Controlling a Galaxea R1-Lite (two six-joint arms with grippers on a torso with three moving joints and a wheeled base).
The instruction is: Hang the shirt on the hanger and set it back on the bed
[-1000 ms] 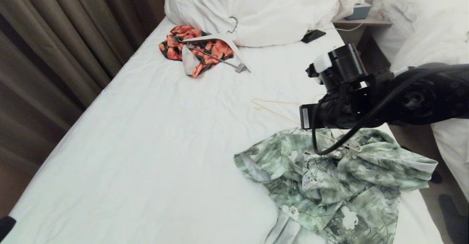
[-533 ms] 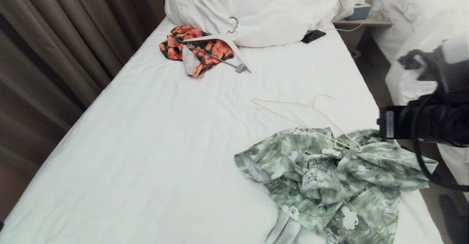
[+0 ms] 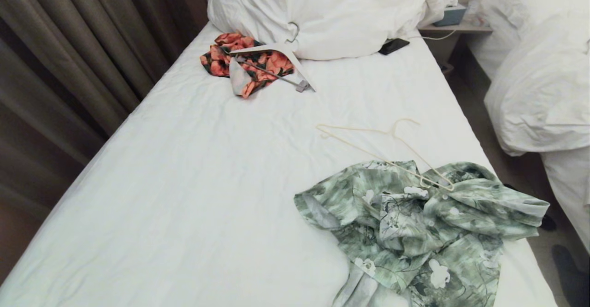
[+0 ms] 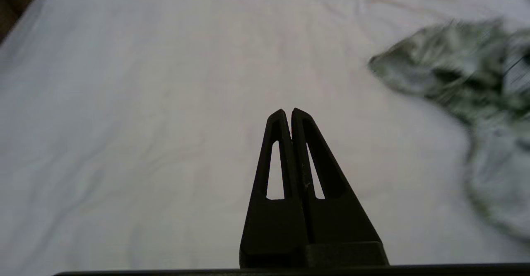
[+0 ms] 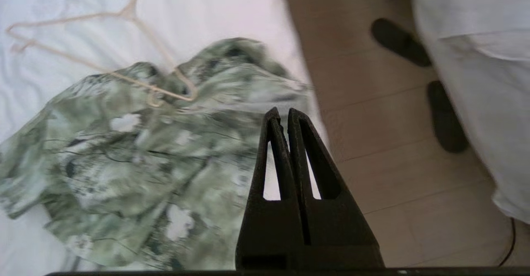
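Observation:
The green leafy shirt [image 3: 415,224] lies crumpled at the near right of the bed [image 3: 193,182]. One end of the thin cream hanger [image 3: 382,145] rests on the shirt, and its hook points toward the pillows. Neither arm shows in the head view. My left gripper [image 4: 288,112] is shut and empty above bare sheet, with the shirt [image 4: 451,73] off to one side. My right gripper [image 5: 284,112] is shut and empty, hovering over the shirt's [image 5: 136,151] edge at the bedside, with the hanger [image 5: 103,39] farther off.
An orange-and-black garment [image 3: 249,62] under a thick white clip hanger [image 3: 281,53] lies near the pillows [image 3: 332,12]. A dark phone [image 3: 394,45] is by the pillows. A second bed [image 3: 544,67] stands right, with floor and dark slippers [image 5: 445,118] between.
My right arm has swung off to the right and left the head view, uncovering the hanger and shirt. Shirt and hanger have not moved.

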